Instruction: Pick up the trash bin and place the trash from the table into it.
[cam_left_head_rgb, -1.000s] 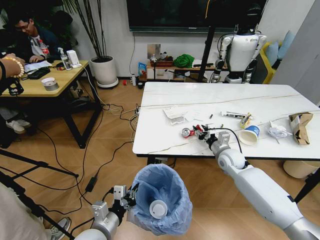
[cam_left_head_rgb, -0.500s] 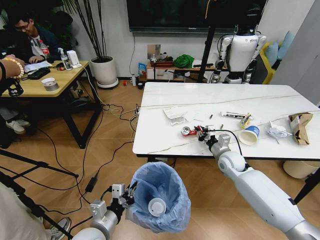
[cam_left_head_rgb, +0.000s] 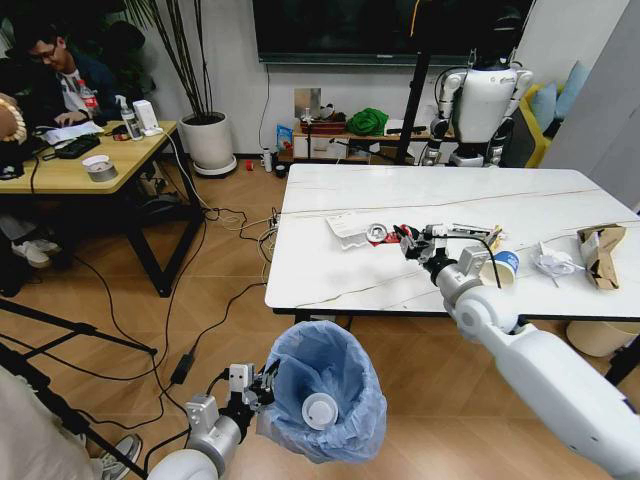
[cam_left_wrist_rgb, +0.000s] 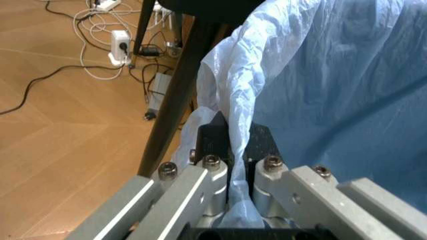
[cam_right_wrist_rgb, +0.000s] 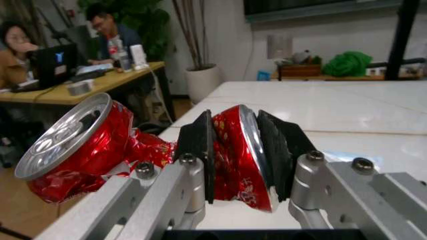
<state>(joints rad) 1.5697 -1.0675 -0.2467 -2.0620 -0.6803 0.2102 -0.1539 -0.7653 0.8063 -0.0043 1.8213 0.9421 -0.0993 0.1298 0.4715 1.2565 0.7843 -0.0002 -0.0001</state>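
The trash bin (cam_left_head_rgb: 325, 400), lined with a crinkled light blue bag, hangs low in front of the table (cam_left_head_rgb: 330, 280), a white cup lying inside it. My left gripper (cam_left_head_rgb: 258, 387) is shut on its rim; the left wrist view shows the pads (cam_left_wrist_rgb: 213, 137) pinching the bag (cam_left_wrist_rgb: 333, 75). My right gripper (cam_left_head_rgb: 408, 240) hovers over the table, shut on a crushed red can (cam_left_head_rgb: 380, 234). The can (cam_right_wrist_rgb: 87, 145) sticks out sideways from the gripper (cam_right_wrist_rgb: 241, 145). A blue-banded paper cup (cam_left_head_rgb: 497, 268), white papers (cam_left_head_rgb: 348, 228), a clear wrapper (cam_left_head_rgb: 553, 262) and a brown paper bag (cam_left_head_rgb: 601, 250) lie on the table.
A wooden desk (cam_left_head_rgb: 60, 170) with people seated stands at far left. Cables (cam_left_head_rgb: 190, 300) trail over the floor between desk and table. A cream bin (cam_left_head_rgb: 600, 338) sits under the table's right end. The black table leg (cam_left_wrist_rgb: 177, 90) stands close beside the bin.
My right gripper has lifted the red can off the table and carried it up and farther over the table. The bin and left gripper have barely shifted.
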